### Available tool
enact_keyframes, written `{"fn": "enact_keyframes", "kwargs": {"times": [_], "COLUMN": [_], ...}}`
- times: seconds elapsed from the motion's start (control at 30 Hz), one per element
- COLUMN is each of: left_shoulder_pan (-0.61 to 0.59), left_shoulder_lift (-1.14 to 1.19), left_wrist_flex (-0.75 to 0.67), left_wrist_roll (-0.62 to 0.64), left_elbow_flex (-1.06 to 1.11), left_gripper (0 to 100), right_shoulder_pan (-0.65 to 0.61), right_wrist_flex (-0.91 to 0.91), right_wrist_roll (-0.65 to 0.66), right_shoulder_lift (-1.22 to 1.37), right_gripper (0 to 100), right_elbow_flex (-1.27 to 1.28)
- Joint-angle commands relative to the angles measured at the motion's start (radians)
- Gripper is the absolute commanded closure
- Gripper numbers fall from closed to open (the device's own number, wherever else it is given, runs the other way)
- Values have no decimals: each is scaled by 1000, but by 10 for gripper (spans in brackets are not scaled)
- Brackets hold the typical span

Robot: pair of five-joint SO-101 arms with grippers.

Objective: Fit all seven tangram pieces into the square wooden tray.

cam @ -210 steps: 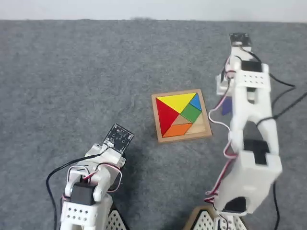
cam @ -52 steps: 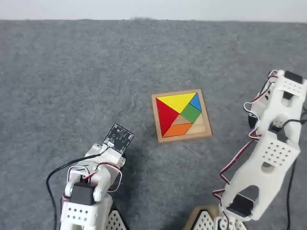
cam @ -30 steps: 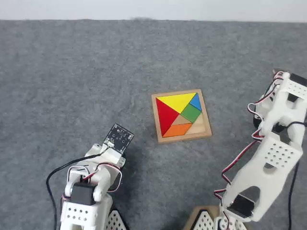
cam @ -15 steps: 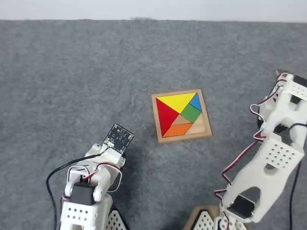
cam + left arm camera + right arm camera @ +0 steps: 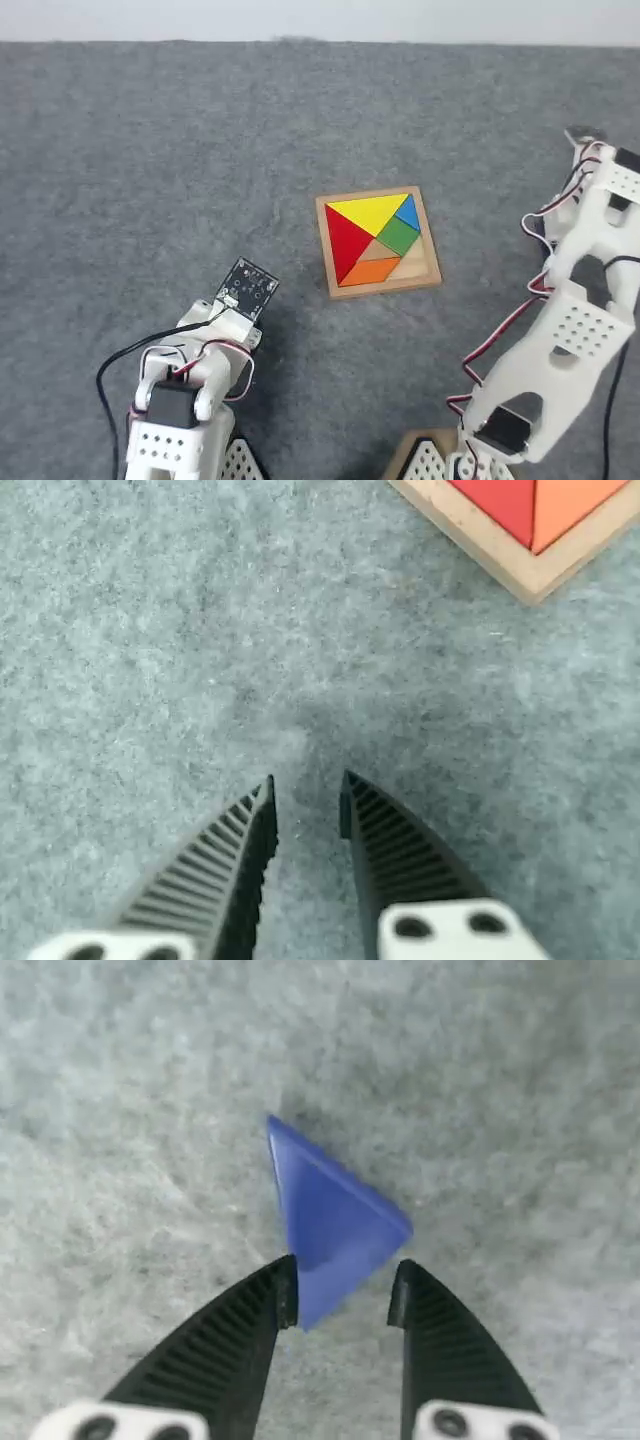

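The square wooden tray [image 5: 322, 245] lies mid-table and holds a yellow triangle [image 5: 368, 212], a blue triangle [image 5: 408, 212], a green square [image 5: 398, 236], a red triangle [image 5: 343, 245] and an orange piece [image 5: 372, 269]. Pale wood-coloured patches show at its centre and lower right. A blue-violet triangle [image 5: 335, 1215] lies flat on the carpet, its near corner between the fingers of my right gripper [image 5: 342, 1295], which is open around it. The right arm [image 5: 590, 230] stands at the far right. My left gripper [image 5: 305, 790] hangs over bare carpet near a tray corner [image 5: 500, 550], fingers slightly apart and empty.
Grey carpet covers the table, with a pale wall along its far edge. The left arm [image 5: 200, 370] sits folded at the front left. Both arm bases stand at the front edge.
The right arm has swung from beside the tray's right side out to the table's right edge, then crept slightly farther back. The left arm and tray have not moved.
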Motion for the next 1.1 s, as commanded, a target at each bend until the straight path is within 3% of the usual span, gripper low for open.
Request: {"fn": "enact_keyframes", "kwargs": {"times": [0.0,0.13,0.4,0.73,1.07], "left_shoulder_pan": [-8,-8,-8,-8,-8], "left_shoulder_lift": [-12,-12,-12,-12,-12], "left_wrist_flex": [5,5,5,5,5], "left_wrist_roll": [-11,-11,-11,-11,-11], "left_elbow_flex": [-13,-13,-13,-13,-13], "left_gripper": [902,902,902,902,902], "right_shoulder_pan": [-1,-4,-33,-85,-82], "right_wrist_flex": [-28,-62,-82,25,53], "right_wrist_roll": [34,35,35,55,-37], "right_shoulder_lift": [-81,-54,41,101,79], "right_gripper": [768,682,681,686,984], "right_elbow_flex": [-23,-23,-23,-21,-32]}}
